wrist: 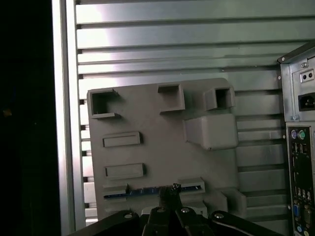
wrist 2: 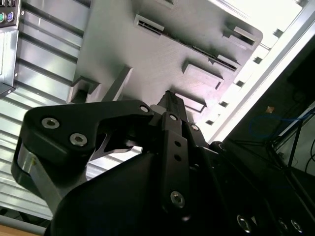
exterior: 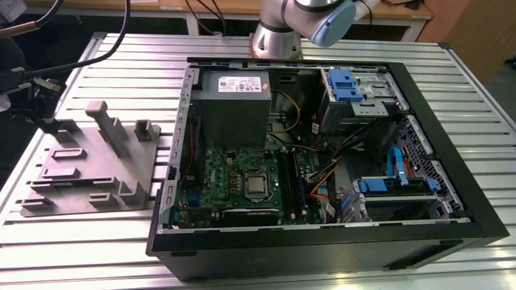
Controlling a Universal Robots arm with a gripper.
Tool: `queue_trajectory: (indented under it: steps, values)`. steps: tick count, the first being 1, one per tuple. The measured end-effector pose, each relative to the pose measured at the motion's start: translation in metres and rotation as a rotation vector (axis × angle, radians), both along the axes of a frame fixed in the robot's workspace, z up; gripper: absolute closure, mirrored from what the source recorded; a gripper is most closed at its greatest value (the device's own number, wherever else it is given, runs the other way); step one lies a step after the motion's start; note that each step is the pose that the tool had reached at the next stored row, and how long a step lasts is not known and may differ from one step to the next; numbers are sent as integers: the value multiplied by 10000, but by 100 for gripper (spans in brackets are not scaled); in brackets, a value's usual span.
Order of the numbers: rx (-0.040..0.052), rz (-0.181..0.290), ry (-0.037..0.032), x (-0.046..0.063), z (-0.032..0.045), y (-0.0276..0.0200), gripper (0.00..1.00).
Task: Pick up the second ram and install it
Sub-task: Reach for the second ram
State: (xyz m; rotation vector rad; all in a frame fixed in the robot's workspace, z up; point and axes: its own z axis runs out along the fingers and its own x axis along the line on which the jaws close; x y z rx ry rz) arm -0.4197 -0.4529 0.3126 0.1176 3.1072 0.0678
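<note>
In the exterior view an open computer case (exterior: 322, 151) lies on a slotted metal table (exterior: 81, 248) with its motherboard (exterior: 241, 175) exposed. A grey fixture plate (exterior: 89, 175) with raised blocks sits beside the computer case, on the exterior view's left. The arm (exterior: 298, 18) rises from the table beyond the case.

In the second wrist view the gripper (wrist 2: 170, 101) hangs above the fixture plate (wrist 2: 128, 54). Its dark tips are drawn together into one narrow point — clenched, with nothing between them. The tips look apart from the plate's surface. A corner of the computer case (wrist 2: 7, 39), with its rear ports, shows beside the plate.

In the first wrist view the second ram (wrist: 142, 191) — a thin dark strip with a blue edge — stands on edge in a long slot of the fixture plate (wrist: 157, 142), at the side nearest the gripper (wrist: 170, 192). The closed tips lie over the ram's line, a little toward the end nearer the case. They do not touch it. The back of the computer case (wrist: 300, 147) stands just beside the plate on the table (wrist: 172, 44).
</note>
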Motion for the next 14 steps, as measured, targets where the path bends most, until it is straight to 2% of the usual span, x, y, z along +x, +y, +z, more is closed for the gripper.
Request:
queue_trajectory:
  steps: [7,14]
  values:
    - [1,0,-1,-5,-48,-57,90]
    - [-1,-1,2,-10,-91,-65,90]
